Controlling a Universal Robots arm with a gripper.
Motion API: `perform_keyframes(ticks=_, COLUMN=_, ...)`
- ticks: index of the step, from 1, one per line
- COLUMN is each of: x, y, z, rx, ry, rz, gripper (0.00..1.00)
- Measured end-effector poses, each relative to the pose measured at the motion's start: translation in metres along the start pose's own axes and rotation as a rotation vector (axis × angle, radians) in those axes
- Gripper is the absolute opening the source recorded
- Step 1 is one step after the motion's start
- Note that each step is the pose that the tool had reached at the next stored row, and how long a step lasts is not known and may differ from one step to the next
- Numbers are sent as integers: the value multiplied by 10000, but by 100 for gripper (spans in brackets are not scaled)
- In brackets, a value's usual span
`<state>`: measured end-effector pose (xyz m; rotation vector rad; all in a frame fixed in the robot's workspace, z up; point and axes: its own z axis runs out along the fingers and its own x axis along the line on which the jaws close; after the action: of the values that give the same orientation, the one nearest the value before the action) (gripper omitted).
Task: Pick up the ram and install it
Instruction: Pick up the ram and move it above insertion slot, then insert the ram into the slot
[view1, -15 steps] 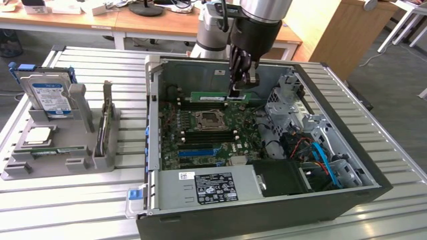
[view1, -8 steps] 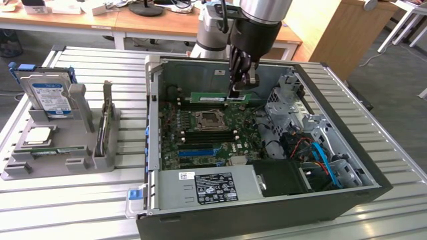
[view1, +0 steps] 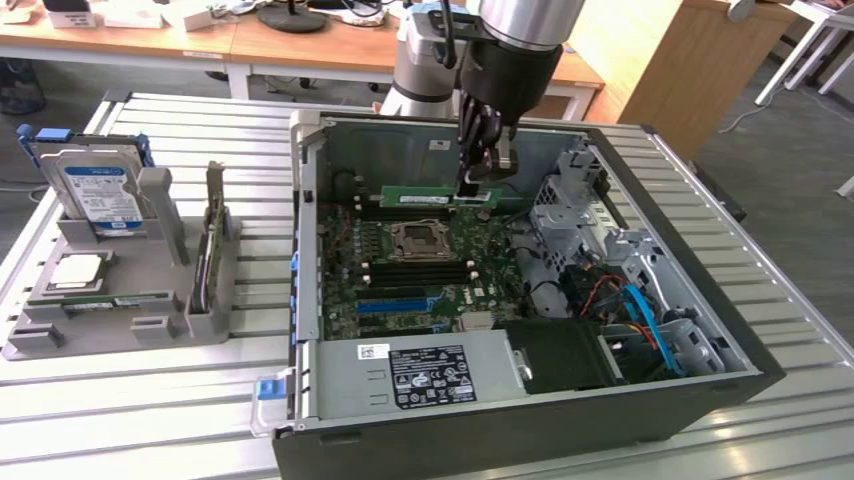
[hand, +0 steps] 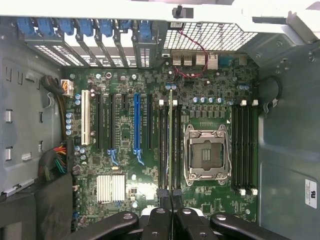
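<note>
My gripper (view1: 477, 188) is shut on the ram (view1: 430, 197), a long green stick held by one end, level, inside the open computer case (view1: 534, 420). In the wrist view the ram (hand: 171, 135) shows edge-on as a thin line running away from my fingertips (hand: 161, 199). It lies lengthwise over a bank of black memory slots (hand: 163, 150) beside the open CPU socket (hand: 206, 155). Whether the stick touches a slot I cannot tell. A second bank of black slots (hand: 243, 150) lies on the socket's other side.
On the exterior view's left a grey holder (view1: 120, 335) carries a hard drive (view1: 100, 190), a square silver CPU chip (view1: 78, 270), another thin stick (view1: 118, 301) and an upright card (view1: 211, 245). Around the motherboard are the case walls, a drive cage (view1: 574, 195) and cables (view1: 634, 300).
</note>
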<state>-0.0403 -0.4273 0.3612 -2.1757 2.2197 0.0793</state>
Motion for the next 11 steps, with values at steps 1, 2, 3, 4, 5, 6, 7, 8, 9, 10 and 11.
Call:
perform_keyframes(ticks=1, x=0, y=0, z=0, rx=0, ry=1, rz=0, gripper=12)
perform_keyframes(ticks=2, x=0, y=0, z=1, rx=1, ry=-1, rz=0, gripper=12)
perform_keyframes(ticks=3, x=0, y=0, z=1, rx=1, ry=-1, rz=0, gripper=12)
perform_keyframes(ticks=4, x=0, y=0, z=1, rx=1, ry=-1, rz=0, gripper=12)
perform_keyframes(ticks=5, x=0, y=0, z=1, rx=0, ry=-1, rz=0, gripper=12)
perform_keyframes(ticks=6, x=0, y=0, z=1, rx=1, ry=-1, rz=0, gripper=12)
perform_keyframes(ticks=7, x=0, y=0, z=1, rx=1, ry=-1, rz=0, gripper=12)
perform_keyframes(ticks=8, x=0, y=0, z=1, rx=1, ry=-1, rz=-1, gripper=12)
perform_keyframes(ticks=9, x=0, y=0, z=1, rx=1, ry=-1, rz=-1, gripper=12)
perform_keyframes(ticks=10, x=0, y=0, z=1, rx=0, ry=-1, rz=0, gripper=12)
perform_keyframes(ticks=11, x=0, y=0, z=6, rx=1, ry=-4, rz=-1, gripper=12)
